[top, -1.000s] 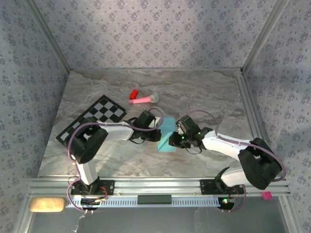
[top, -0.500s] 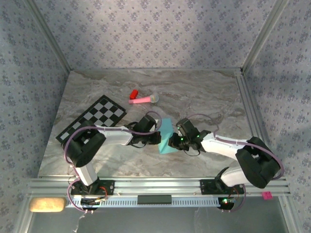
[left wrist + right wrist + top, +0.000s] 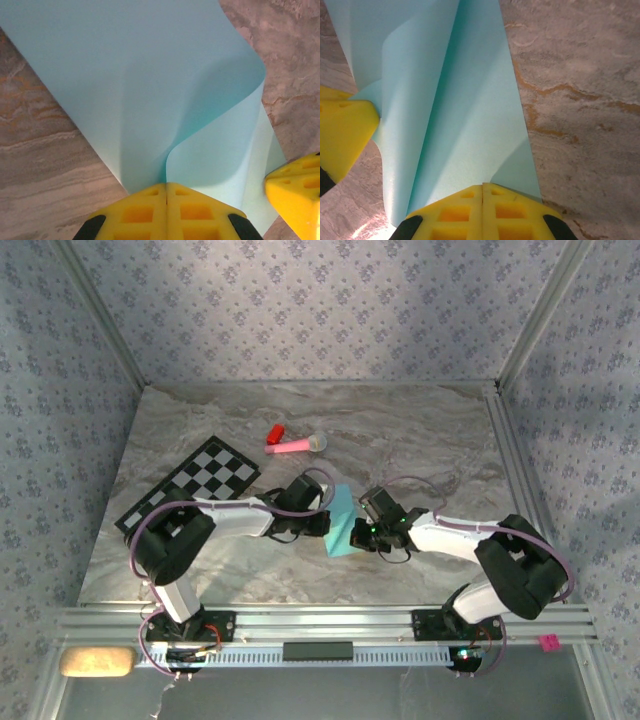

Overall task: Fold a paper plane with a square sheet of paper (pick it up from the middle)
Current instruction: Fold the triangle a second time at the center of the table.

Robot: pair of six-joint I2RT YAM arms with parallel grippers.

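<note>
1. On the table, the left gripper stayed clamped on the blue sheet.
2. Opposite, the right gripper had just closed on its other edge.
3. With both holding, folding could start.

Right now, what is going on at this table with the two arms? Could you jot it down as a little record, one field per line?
Paper: thin light-blue square sheet of paper, bowed into a curve between the two arms, not yet a plane
Left gripper: shut, pinching one side of the sheet
Right gripper: shut, pinching the other side
Farther back: black-and-white checkered mat, pink stick toy, small red block
Surface: grey marble-patterned table
</note>
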